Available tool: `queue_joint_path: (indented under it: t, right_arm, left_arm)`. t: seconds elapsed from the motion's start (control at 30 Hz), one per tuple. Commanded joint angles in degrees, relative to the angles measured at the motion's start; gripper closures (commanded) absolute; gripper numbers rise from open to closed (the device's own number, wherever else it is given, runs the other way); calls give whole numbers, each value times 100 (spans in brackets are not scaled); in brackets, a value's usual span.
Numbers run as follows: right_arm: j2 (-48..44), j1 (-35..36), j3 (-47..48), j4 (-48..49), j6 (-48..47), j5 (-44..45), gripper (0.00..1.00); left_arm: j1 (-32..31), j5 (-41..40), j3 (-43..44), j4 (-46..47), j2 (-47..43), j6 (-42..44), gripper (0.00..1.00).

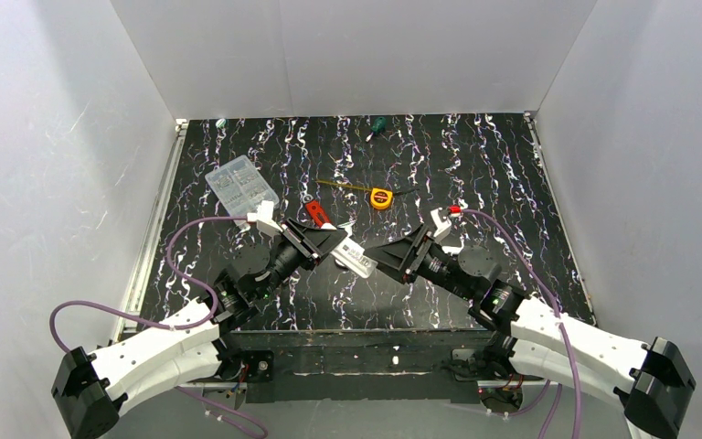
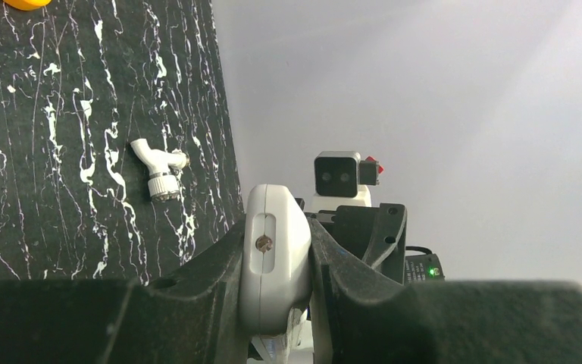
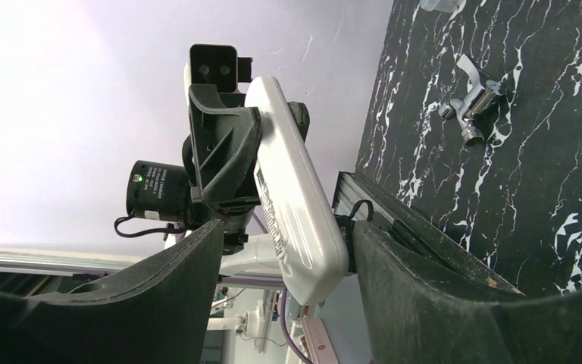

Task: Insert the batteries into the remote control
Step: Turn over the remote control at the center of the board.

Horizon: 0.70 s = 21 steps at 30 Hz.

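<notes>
The white remote control (image 1: pixel 352 259) is held above the middle of the table between both arms. My left gripper (image 1: pixel 326 243) is shut on one end of it; the left wrist view shows the remote's end (image 2: pixel 275 254) clamped between both fingers. My right gripper (image 1: pixel 386 260) is open around the other end. In the right wrist view the remote (image 3: pixel 295 189) lies close against one finger (image 3: pixel 417 288), with a wide gap to the other finger (image 3: pixel 144 296). No batteries show in any view.
A clear plastic compartment box (image 1: pixel 240 186) lies at the back left. A red-handled tool (image 1: pixel 318 214), a yellow tape measure (image 1: pixel 381 198) and a green screwdriver (image 1: pixel 377 126) lie behind the grippers. A white tap-shaped piece (image 2: pixel 159 163) and a chrome tap piece (image 3: pixel 474 106) lie on the table.
</notes>
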Motion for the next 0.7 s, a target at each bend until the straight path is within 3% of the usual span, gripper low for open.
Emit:
queue_joint_path:
  t: [0.0, 0.37, 0.67]
  right_arm:
    - [107, 14, 131, 481, -73, -162, 30]
    - [285, 14, 209, 712, -138, -355, 41]
    - [444, 14, 318, 746, -195, -549, 41]
  left_arm:
    - [-25, -122, 256, 561, -78, -16, 100]
    - [-25, -153, 259, 581, -99, -30, 100]
    - [-25, -155, 286, 577, -69, -14, 100]
